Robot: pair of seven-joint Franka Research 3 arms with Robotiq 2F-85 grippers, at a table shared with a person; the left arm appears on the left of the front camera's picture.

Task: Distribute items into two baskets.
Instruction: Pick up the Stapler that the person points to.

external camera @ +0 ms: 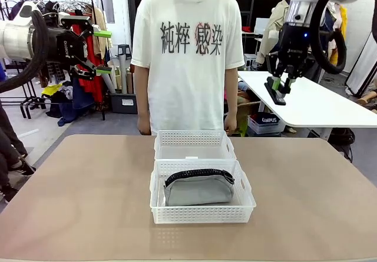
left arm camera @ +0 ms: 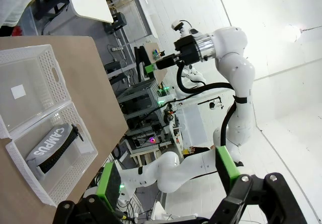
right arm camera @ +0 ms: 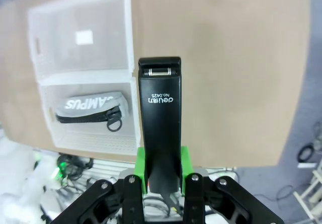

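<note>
Two white lattice baskets stand end to end in the middle of the table. The near basket (external camera: 203, 214) (right arm camera: 95, 143) holds the grey zippered pouch (external camera: 197, 188) (right arm camera: 90, 104) (left arm camera: 53, 146). Nothing lies in the far basket (external camera: 194, 137) (right arm camera: 100, 53) (left arm camera: 30, 78). My right gripper (external camera: 280, 85) (right arm camera: 162, 171) hangs high at the right, well above the table and right of the baskets, shut on the black stapler (external camera: 275, 92) (right arm camera: 160, 113). High at the left, my left gripper (external camera: 105, 52) (left arm camera: 168, 178) is open, with nothing between its fingers.
A person in a white printed T-shirt (external camera: 187, 50) stands at the far edge, just behind the baskets, arms hanging down. The tan tabletop (external camera: 76, 203) is bare on both sides of the baskets. A white table (external camera: 318, 103) stands behind at the right.
</note>
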